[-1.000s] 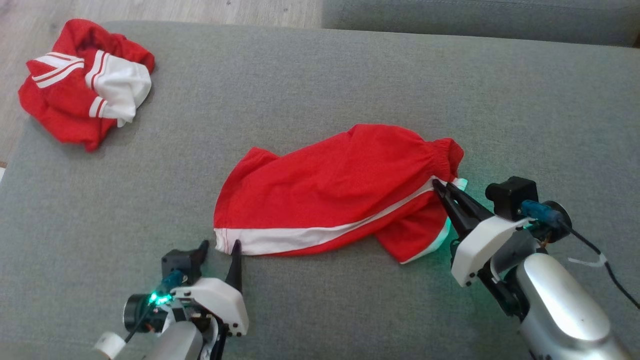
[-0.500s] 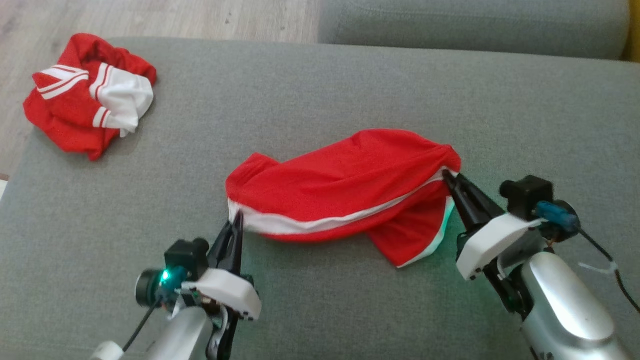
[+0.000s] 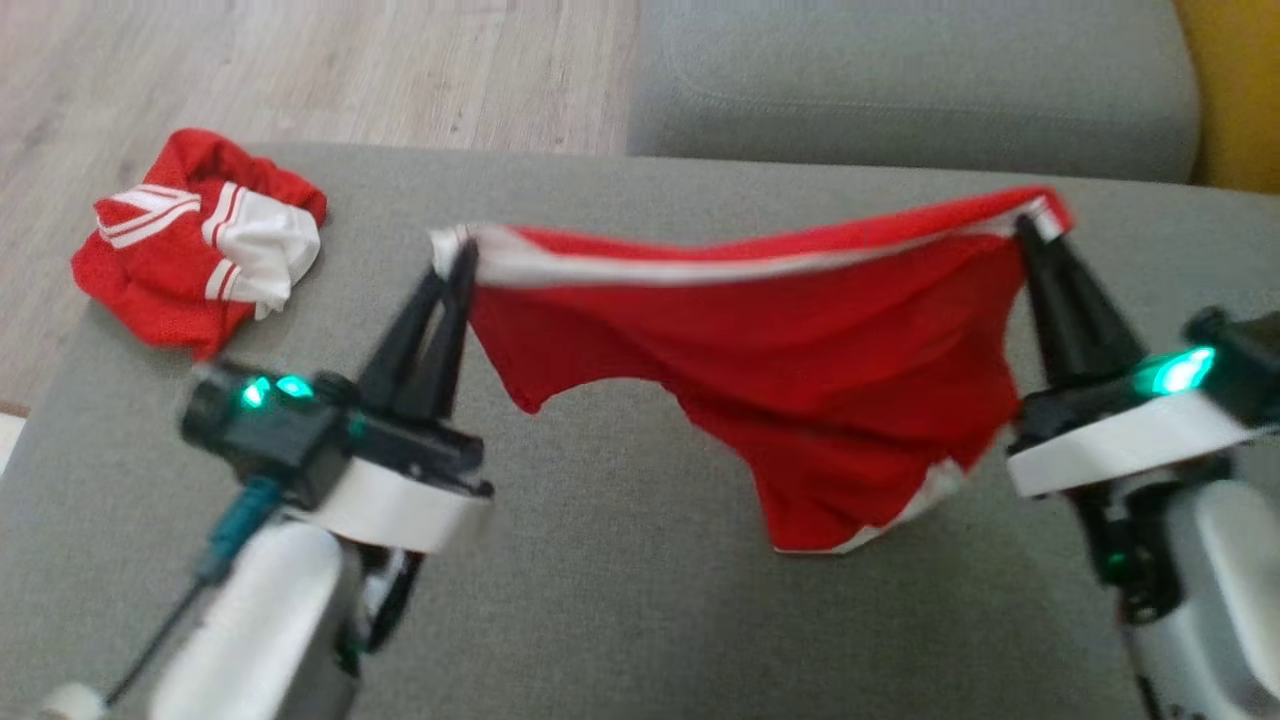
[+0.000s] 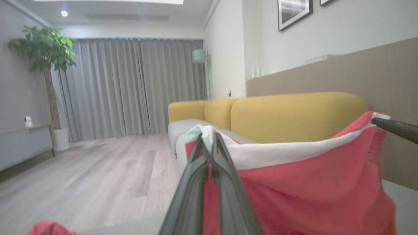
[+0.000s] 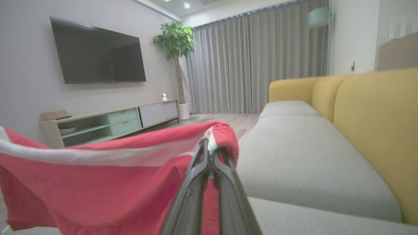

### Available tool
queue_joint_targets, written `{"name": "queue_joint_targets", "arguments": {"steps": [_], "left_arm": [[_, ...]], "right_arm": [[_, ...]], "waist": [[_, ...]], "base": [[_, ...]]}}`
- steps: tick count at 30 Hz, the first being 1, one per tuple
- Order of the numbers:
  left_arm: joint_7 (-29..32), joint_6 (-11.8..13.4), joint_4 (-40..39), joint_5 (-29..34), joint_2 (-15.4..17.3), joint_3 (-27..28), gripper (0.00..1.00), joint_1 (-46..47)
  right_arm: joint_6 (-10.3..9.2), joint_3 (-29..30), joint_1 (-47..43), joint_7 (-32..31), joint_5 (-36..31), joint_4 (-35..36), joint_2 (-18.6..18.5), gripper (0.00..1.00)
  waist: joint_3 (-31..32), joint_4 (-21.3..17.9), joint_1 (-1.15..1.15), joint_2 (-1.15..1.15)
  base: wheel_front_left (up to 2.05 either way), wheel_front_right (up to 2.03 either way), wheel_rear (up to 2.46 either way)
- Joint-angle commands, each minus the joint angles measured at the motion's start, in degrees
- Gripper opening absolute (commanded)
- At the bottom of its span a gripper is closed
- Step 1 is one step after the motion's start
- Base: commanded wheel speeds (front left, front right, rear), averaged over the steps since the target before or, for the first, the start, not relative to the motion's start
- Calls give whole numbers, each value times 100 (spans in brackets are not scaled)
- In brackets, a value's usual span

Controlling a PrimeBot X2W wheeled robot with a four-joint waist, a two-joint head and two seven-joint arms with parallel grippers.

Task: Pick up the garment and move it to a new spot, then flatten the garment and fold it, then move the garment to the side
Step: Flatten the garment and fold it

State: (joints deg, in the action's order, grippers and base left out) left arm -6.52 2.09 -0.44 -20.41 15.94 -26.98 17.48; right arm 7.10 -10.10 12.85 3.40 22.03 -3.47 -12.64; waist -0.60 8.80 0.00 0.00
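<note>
The garment [image 3: 800,360] is a pair of red shorts with a white side stripe, hanging in the air above the grey sofa seat [image 3: 620,620]. My left gripper [image 3: 455,250] is shut on its left end at the white hem. My right gripper [image 3: 1030,222] is shut on its right end by the waistband. The cloth sags between them, its lowest corner near the cushion. In the left wrist view my left gripper [image 4: 209,138] pinches the garment [image 4: 310,189]. In the right wrist view my right gripper [image 5: 209,143] clamps the garment [image 5: 98,192] edge.
A second red and white garment [image 3: 200,250] lies crumpled at the seat's far left corner. Another grey cushion [image 3: 900,80] sits behind, with wooden floor [image 3: 300,70] to its left. Yellow backrests [image 5: 375,124] run along the sofa's right side.
My left gripper shut on the garment's left end. Both arms then rose, lifting the shorts off the cushion into a stretched, hanging span. The head camera also tilted up.
</note>
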Motion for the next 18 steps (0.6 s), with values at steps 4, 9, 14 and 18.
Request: {"name": "queue_joint_targets", "arguments": {"steps": [4, 9, 14, 18], "left_arm": [[476, -15, -1348, 217, 537, 464, 0, 954], [1118, -211, -1852, 23, 698, 586, 0, 1696], [1441, -443, -1369, -278, 631, 624, 0, 2476], [1463, -540, -769, -328, 621, 673, 0, 2949]], "right_arm": [[39, 271, 73, -459, -251, 1314, -251, 0], [39, 521, 235, -1070, -490, 2184, -414, 0], [39, 241, 999, -1636, -447, 2004, -526, 0], [39, -96, 1728, -1742, -394, 1485, -549, 0]], "waist": [[129, -125, 0, 0], [79, -241, 0, 0], [-415, -456, 0, 0], [-839, -570, 0, 0]], "base": [[0, 0, 0], [0, 0, 0], [0, 0, 0], [0, 0, 0]]}}
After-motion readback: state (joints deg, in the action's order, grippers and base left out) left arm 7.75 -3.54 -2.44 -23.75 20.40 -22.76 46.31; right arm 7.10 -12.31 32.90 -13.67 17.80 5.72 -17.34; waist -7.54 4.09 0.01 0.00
